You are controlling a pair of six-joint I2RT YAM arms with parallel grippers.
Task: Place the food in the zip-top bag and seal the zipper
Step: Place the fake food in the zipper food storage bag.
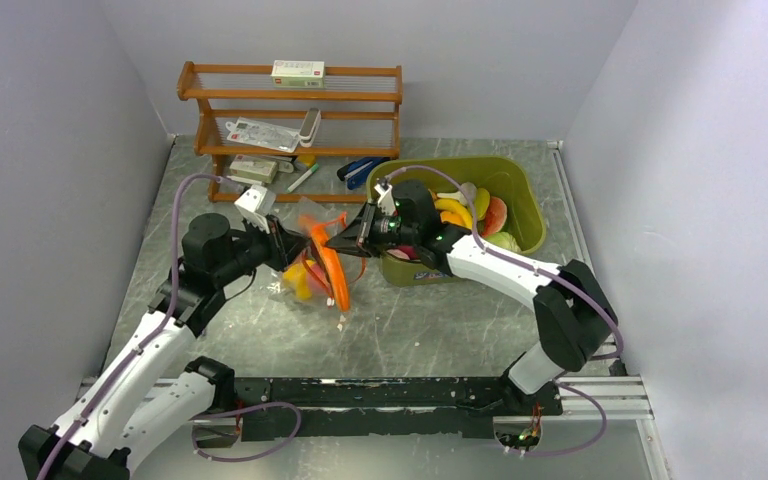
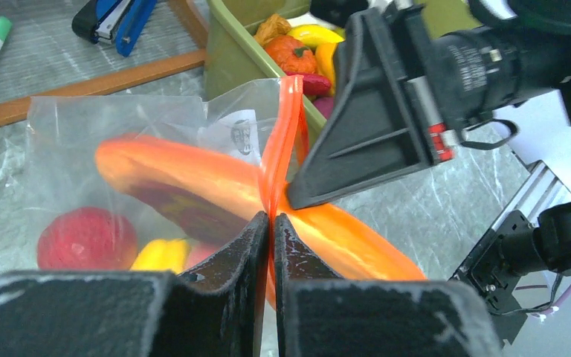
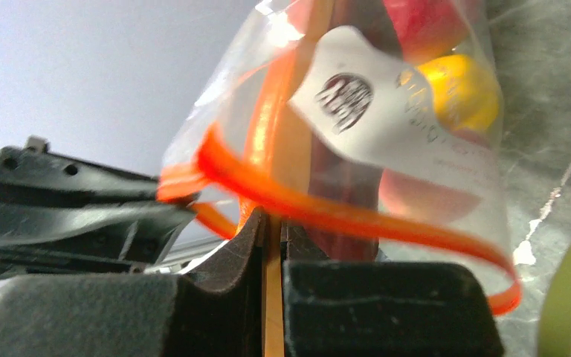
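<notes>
Both tools meet over the middle of the bench point(image 1: 410, 330), operator. Your left tool point(image 2: 271, 217) is pinched down hard, its jaws almost touching, with the red-orange zipper point(image 2: 286, 126) clamped between them. Your right tool point(image 3: 271, 223) comes in from 3 o'clock with its jaws just as narrow. It is nipped onto the long orange piece, just beside the left grip.

The zip-top bag point(image 2: 119, 123) hangs between the 2 tools at the bench's centre, turned so the zipper stands nearly upright. There is food point(image 2: 85, 238) inside: 1 red round piece, 1 yellow piece low down, and 1 long orange piece lying across. A white label point(image 3: 386, 111) shows on the bag's wall.

On your right wrist view the 2 zipper tracks part. One bows out in a loop toward 4 o'clock, so the mouth gapes there. The close-up is blurred, so I can't tell how much of the strip is pressed together.

The tub point(image 1: 520, 185) sits at 2 o'clock from the bag, with more toy pieces in it, and your right arm reaches across its near wall. The rack point(image 1: 290, 120) stands at 11 o'clock.
</notes>
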